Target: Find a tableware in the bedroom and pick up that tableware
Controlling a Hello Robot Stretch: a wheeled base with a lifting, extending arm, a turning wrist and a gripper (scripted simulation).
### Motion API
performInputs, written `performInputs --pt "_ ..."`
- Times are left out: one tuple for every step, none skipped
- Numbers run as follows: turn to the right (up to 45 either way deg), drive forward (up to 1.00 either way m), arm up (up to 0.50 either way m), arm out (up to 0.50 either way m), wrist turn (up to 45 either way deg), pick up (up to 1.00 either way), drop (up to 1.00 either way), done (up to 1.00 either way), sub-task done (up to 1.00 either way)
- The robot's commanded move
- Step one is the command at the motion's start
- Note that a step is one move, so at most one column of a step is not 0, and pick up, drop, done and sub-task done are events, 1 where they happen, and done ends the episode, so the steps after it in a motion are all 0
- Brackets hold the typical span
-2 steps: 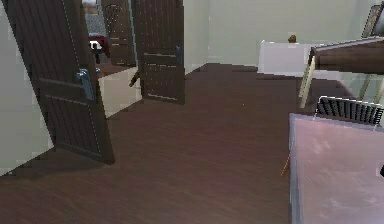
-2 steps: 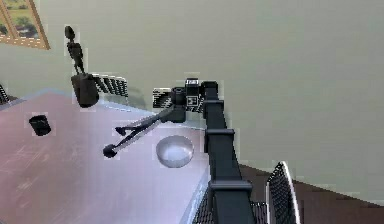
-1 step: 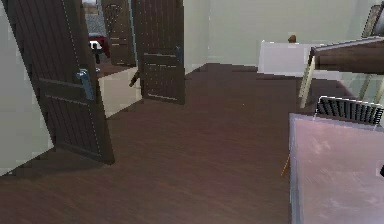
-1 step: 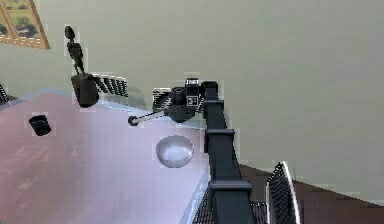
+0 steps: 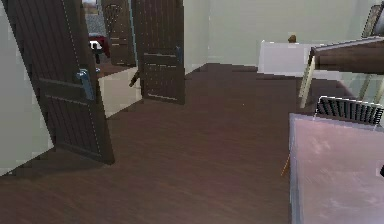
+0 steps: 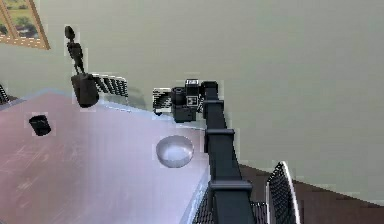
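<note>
Arm side view: the bench is presenting a pale, glossy top. A pale round bowl is resting on it near the edge, just beside the arm. A small black cup is standing upright on the same top, well apart from the bowl, toward the view's left. A dark, slender statue is standing on the bench's far part.

The arm is crossing the bench edge beside the bowl. The gripper is sitting past the bowl, with the bench edge and a wire-backed chair at or behind its far end. Whether the gripper is grasping anything cannot be told. A second wire-backed chair is standing by the arm's base, and a window is showing trees outside at upper left.

Forward view: the bench corner is occupying the lower right, with a chair back just behind it. Dark wood floor is running toward two dark panelled doors, both standing ajar. A white piece of furniture is standing against the far wall.
</note>
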Motion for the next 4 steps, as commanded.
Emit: performInputs --pt "0.0 0.00 -0.30 0.00 0.0 0.00 0.00 0.00 0.00" --pt "0.0 0.00 0.00 0.00 0.0 1.00 0.00 0.00 0.00" --pt "0.0 0.00 0.10 0.00 0.0 0.00 0.00 0.00 0.00" --pt "0.0 0.00 0.00 0.00 0.0 0.00 0.00 1.00 0.00"
